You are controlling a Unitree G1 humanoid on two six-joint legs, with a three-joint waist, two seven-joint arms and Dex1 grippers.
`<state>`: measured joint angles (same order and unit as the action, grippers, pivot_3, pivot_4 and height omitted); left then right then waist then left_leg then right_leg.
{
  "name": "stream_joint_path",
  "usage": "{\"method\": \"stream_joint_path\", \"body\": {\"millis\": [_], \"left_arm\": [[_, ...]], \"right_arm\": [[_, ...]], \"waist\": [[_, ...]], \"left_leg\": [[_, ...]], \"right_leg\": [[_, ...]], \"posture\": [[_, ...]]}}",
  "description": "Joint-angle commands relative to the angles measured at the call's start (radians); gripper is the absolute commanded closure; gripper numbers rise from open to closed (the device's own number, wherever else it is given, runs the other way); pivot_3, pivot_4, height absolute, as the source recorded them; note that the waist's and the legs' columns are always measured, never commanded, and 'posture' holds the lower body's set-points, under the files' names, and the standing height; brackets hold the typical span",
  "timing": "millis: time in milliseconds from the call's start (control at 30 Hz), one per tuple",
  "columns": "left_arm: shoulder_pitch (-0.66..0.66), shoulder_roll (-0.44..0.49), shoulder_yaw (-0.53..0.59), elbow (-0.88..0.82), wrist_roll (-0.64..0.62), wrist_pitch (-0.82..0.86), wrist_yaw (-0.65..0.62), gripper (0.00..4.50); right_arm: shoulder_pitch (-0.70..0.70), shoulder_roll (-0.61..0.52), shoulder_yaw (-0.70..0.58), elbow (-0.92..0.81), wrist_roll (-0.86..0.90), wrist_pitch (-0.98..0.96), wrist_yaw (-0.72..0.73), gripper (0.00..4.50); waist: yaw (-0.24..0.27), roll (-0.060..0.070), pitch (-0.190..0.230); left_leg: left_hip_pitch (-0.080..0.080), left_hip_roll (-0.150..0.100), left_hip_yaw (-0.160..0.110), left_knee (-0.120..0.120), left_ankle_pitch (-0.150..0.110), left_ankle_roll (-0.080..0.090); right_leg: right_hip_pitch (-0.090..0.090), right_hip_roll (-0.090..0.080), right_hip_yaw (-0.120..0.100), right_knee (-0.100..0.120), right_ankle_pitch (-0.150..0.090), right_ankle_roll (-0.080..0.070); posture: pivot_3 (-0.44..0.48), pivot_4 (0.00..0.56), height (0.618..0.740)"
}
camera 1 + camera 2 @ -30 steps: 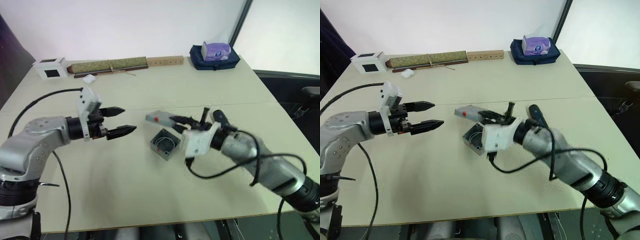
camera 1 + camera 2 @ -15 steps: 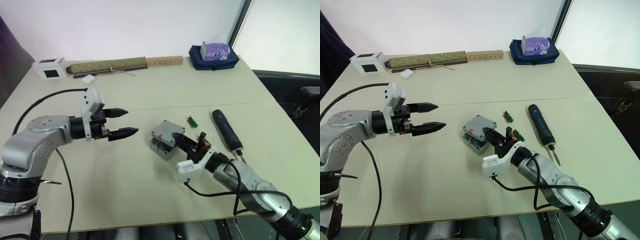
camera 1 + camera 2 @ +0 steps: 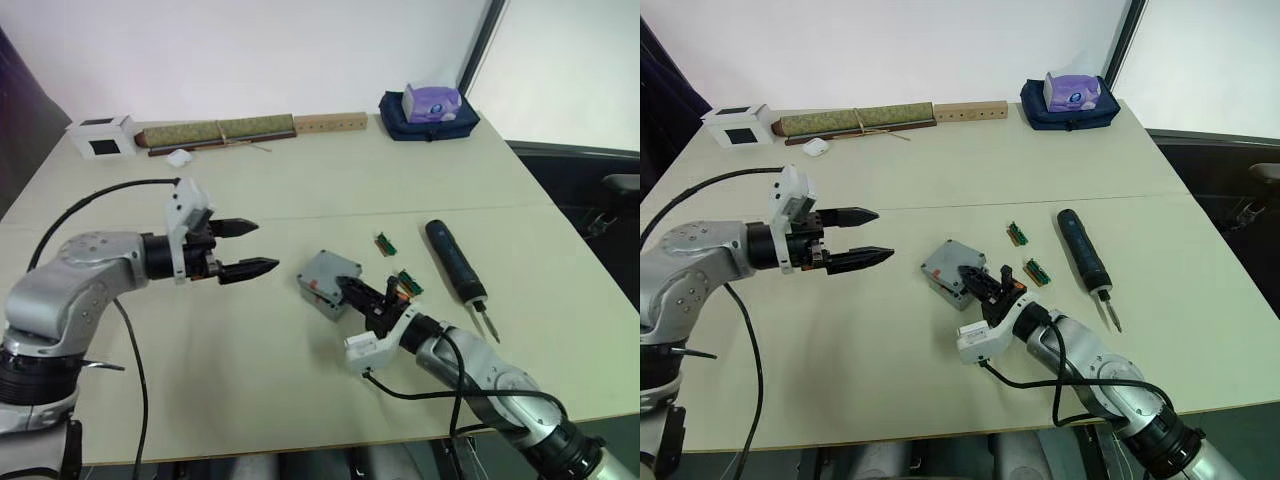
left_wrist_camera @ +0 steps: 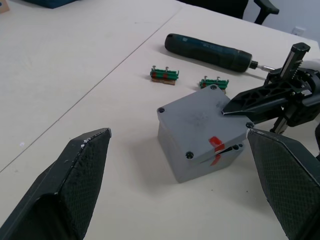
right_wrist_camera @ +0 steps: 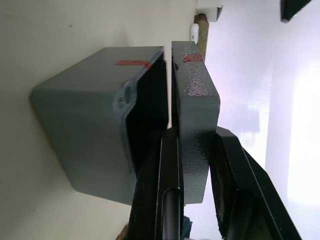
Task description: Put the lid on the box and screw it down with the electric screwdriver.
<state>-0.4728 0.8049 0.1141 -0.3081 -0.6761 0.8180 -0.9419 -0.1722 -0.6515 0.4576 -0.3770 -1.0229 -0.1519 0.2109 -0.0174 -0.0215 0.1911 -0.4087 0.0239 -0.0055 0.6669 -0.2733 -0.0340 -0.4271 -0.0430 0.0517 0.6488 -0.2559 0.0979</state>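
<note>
On the box (image 3: 322,288) sits the lid (image 4: 204,116) — right jaws (image 5: 192,165) pinching it.

Lid (image 3: 332,268) on box (image 3: 322,293), mid-bench between my grippers; screwdriver (image 3: 455,271) lies toward the right edge.

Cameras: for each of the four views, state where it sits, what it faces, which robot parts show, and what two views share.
Left eye view: on the head, looking down over the table; both arms show.
Right eye view: beside it, same scene.
Left wrist view: on the left wrist, facing the box between its open fingers.
Right wrist view: on the right wrist, its fingers clamping the lid.
Shared: the wrist views both show box and lid; the left one also catches the right gripper and the electric screwdriver.
</note>
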Motion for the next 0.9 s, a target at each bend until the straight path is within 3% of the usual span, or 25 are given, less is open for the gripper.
{"method": "stream_joint_path", "body": {"millis": [33,633,733,900], "left_arm": [[-0.006,0.017,0.013,-0.032,-0.002,-0.009,0.004,0.04],[0.004,-0.02,-0.031,-0.024,0.026,-0.046,0.017,0.04],[-0.021,-0.055,-0.059,-0.013,0.036,-0.056,0.026,0.81],[-0.102,-0.153,-0.171,0.047,0.089,-0.099,0.02,3.11]], "right_arm": [[0.013,0.018,-0.031,-0.014,-0.026,-0.006,-0.014,4.28],[0.061,0.011,-0.052,0.044,-0.089,-0.056,-0.045,4.28],[0.073,0.006,-0.048,0.059,-0.102,-0.065,-0.064,4.28],[0.097,0.01,-0.054,0.074,-0.087,-0.068,-0.085,4.28]], "waist": [[0.0,0.0,0.0],[0.003,-0.001,-0.001],[0.005,-0.002,-0.001],[0.007,-0.002,-0.002]], "left_leg": [[0.0,0.0,0.0,0.0,0.0,0.0],[0.001,0.0,0.0,0.0,0.0,0.0],[0.001,-0.001,0.0,0.0,0.0,-0.001],[0.002,-0.002,-0.001,0.001,0.001,-0.001]], "right_leg": [[0.0,0.0,0.0,0.0,0.0,0.0],[0.001,0.0,0.0,0.001,0.0,0.0],[0.002,-0.001,0.0,0.001,0.0,0.0],[0.004,-0.002,0.0,0.001,0.0,0.0]], "posture": [[0.0,0.15,0.74],[0.0,0.15,0.74],[0.0,0.15,0.74],[0.0,0.15,0.74]]}}
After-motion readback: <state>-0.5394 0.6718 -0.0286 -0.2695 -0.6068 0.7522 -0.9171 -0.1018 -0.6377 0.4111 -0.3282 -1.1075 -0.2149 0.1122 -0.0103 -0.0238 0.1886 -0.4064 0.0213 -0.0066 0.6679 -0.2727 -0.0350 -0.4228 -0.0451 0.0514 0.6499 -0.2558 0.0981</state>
